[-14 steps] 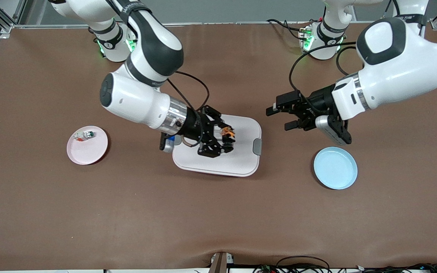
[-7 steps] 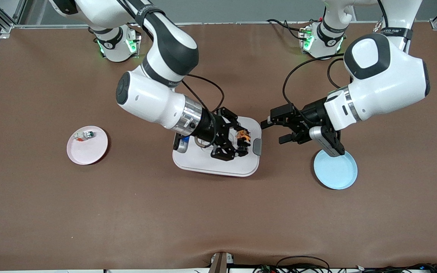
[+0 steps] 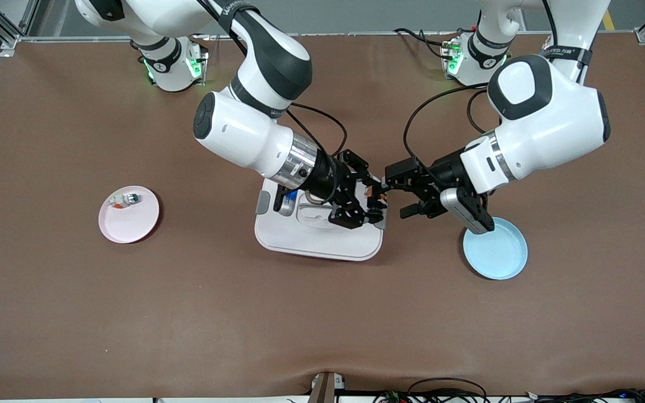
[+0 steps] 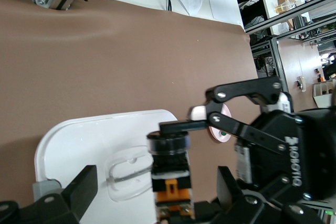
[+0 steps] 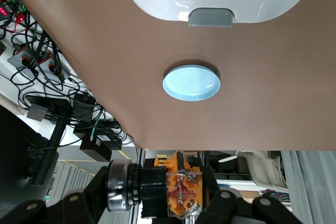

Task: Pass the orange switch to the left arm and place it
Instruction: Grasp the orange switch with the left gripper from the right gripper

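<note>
Front view: orange switch [image 3: 374,193] btwn grippers.

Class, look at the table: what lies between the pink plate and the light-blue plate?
In the front view, the white box lies between the pink plate and the light-blue plate, with bare brown table either side.

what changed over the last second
The right hand, shut on the orange switch, carried it over the box toward the left arm's end. The left hand came in, open, to meet it above the box's edge. Box, pink plate and blue plate stayed put.
</note>
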### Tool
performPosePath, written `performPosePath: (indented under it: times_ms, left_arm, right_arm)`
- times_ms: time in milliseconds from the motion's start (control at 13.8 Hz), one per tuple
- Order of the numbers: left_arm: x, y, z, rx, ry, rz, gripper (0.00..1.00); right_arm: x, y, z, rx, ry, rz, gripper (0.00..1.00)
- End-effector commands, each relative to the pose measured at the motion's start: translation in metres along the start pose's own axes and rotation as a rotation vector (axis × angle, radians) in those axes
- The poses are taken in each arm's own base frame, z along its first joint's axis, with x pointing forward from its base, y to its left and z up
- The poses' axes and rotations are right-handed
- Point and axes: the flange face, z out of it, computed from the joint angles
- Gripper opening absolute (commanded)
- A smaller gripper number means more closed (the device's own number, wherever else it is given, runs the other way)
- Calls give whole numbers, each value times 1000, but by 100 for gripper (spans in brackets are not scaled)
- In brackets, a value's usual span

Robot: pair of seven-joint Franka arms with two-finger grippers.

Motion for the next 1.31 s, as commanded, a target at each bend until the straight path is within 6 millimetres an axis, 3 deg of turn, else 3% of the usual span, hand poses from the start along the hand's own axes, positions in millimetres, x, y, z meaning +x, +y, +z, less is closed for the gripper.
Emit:
performPosePath:
  times_ms: [0,363,508,654,872,944,1235]
  left_arm:
    - [5,-8,8,-15,15,27,100]
    - [3,-3,13,-17,13,37,100]
    - [3,-4,13,-14,13,41,96]
    - [3,-4,13,-17,15,67,59]
    - [3,-5,14,-23,14,67,11]
    - [3,-10,16,-32,15,50,0]
    - [4,-13,16,-42,20,40,0]
  right_arm:
    - [-14,4,8,32,-32,17,0]
    - [-10,3,21,58,-39,33,0]
    - [-14,0,17,71,-49,29,0]
    - [-10,-6,16,86,-44,29,0]
    - [-4,-10,21,111,-45,31,0]
    - [-3,-11,22,113,-43,31,0]
    - [2,-12,26,118,-39,32,0]
